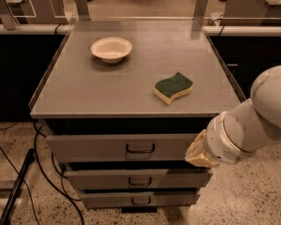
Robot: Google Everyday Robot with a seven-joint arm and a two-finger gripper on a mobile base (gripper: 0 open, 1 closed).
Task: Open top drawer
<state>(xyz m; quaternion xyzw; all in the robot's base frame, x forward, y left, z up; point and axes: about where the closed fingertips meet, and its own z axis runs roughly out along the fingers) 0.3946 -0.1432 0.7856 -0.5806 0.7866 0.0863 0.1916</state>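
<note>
The top drawer (93, 147) is the widest gray metal front under the cabinet top, with a small dark bail handle (140, 148) at its centre. It stands out a little further than the two narrower drawers (107, 178) below it. My gripper (199, 153) is a tan-tipped end of the white arm, in front of the top drawer's right end, to the right of the handle and apart from it.
A gray cabinet top (84, 86) holds a white bowl (111, 48) at the back left and a green and yellow sponge (173, 87) at the right. Black cables (42, 172) and a dark pole lie on the speckled floor at the left.
</note>
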